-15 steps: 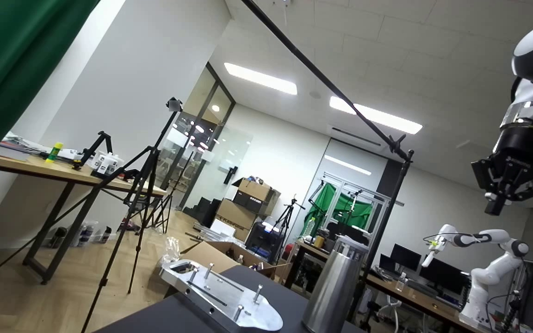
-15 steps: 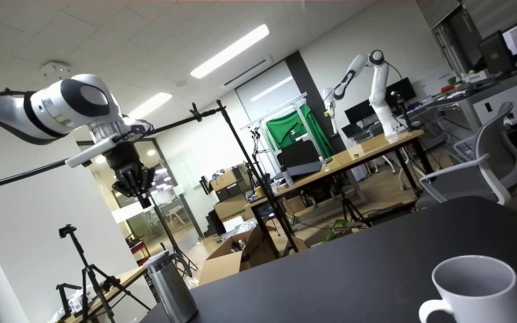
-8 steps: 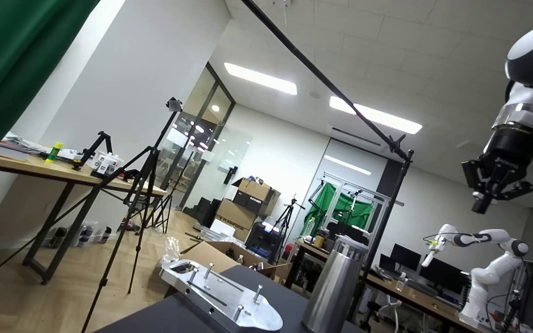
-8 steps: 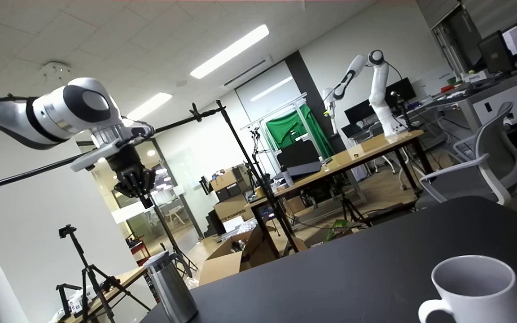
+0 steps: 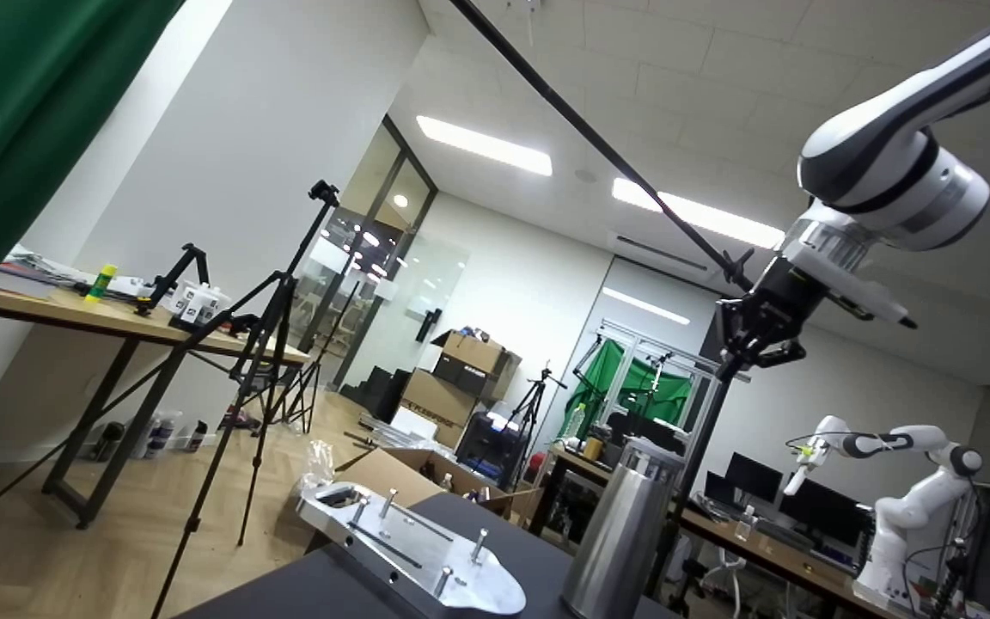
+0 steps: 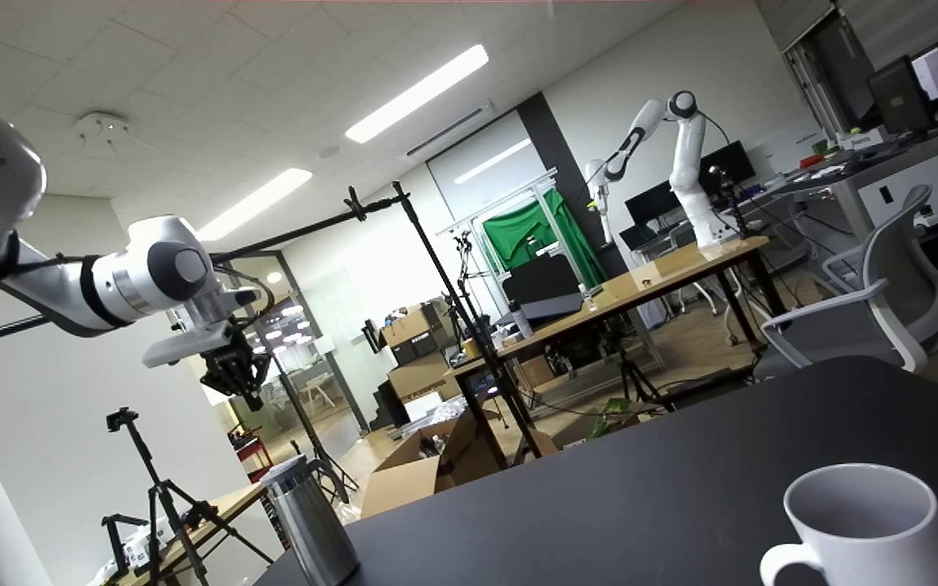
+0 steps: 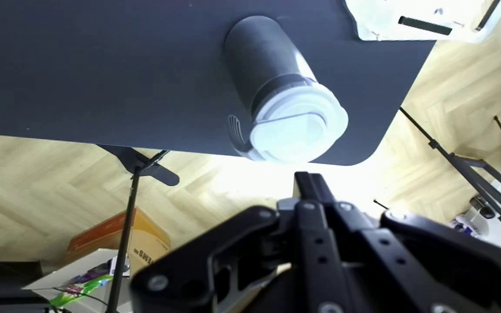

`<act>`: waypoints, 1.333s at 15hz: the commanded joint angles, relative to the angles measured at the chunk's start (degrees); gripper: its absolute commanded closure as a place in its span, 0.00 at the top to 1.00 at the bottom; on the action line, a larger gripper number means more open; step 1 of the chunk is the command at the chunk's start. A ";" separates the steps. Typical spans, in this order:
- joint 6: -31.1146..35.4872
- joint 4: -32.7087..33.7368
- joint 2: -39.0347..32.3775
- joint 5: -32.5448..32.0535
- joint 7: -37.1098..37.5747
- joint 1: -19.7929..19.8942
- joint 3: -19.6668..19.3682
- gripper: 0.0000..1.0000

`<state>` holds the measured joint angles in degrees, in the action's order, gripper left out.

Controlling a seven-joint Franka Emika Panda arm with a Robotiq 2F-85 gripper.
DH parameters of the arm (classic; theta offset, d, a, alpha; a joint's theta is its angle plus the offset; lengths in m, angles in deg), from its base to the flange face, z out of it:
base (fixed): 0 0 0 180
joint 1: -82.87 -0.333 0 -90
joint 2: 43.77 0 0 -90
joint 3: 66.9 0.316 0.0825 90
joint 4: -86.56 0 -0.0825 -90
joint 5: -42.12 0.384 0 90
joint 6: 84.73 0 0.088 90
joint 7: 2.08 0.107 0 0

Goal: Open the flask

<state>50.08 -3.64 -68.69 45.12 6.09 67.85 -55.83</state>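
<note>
My claw (image 7: 313, 184) was pressed together, fingers (image 7: 305, 189) touching, nothing pinched. It hung above the lid (image 7: 300, 124), apart from it; no contact in any view. The lid was on, and its flap (image 7: 292, 134) looked flat, though glare hid detail. The handle (image 7: 235, 130) stuck out to one side. Under that, the flask (image 7: 263, 61) stood upright on the dark table (image 7: 102, 74), near a corner. Status, my read: positioning at best, opening not begun, alignment with the flap not confirmed. To do: get lower, line up on flap or lid, spread if a grip was needed, then lift or twist; mechanism unclear. A metal plate (image 5: 413, 533) lay near the flask. A white mug (image 6: 884, 553) stood well apart from it. An open carton (image 5: 388, 477) sat beyond the table.
</note>
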 commanded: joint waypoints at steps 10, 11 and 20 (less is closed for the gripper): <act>-9.19 23.14 -20.31 -1.37 -1.78 -4.26 -1.08 0.00; -9.73 24.25 -21.28 -1.33 -1.86 -4.45 -1.04 0.00; -15.79 32.64 -27.47 -1.67 -2.36 -6.11 -1.46 0.00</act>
<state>37.46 23.71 -93.30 44.24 3.48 62.81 -56.30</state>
